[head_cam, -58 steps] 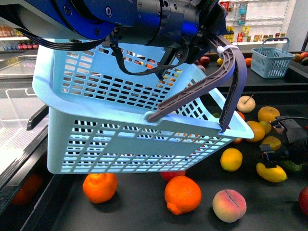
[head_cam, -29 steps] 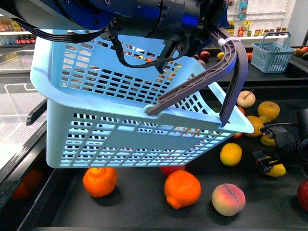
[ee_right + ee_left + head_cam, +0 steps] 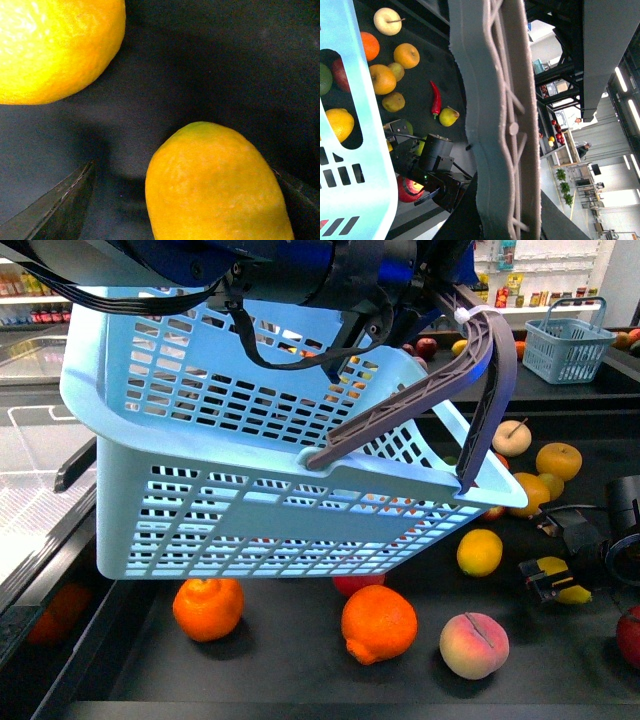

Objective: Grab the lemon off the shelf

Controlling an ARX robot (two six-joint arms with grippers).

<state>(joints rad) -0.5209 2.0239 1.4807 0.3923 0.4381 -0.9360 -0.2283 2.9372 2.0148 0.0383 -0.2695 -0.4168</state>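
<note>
The lemon (image 3: 215, 185) lies on the black shelf tray (image 3: 290, 680), between the open fingers (image 3: 65, 200) of my right gripper (image 3: 185, 210). In the front view the right gripper (image 3: 556, 578) sits low at the far right, covering part of the lemon (image 3: 572, 593). My left gripper (image 3: 400, 285) is shut on the grey basket handle (image 3: 440, 390) and holds the light blue basket (image 3: 250, 520) tilted above the tray. The handle (image 3: 495, 125) runs down the middle of the left wrist view.
A rounder yellow fruit (image 3: 55, 45) lies close to the lemon and also shows in the front view (image 3: 480, 552). Two oranges (image 3: 208, 607) (image 3: 379, 623) and a peach (image 3: 474, 645) lie under and near the basket. More fruit and a small blue basket (image 3: 568, 340) are at the back right.
My right gripper has come down around the lemon, which now shows less in the front view. The basket has shifted slightly up and to the left.
</note>
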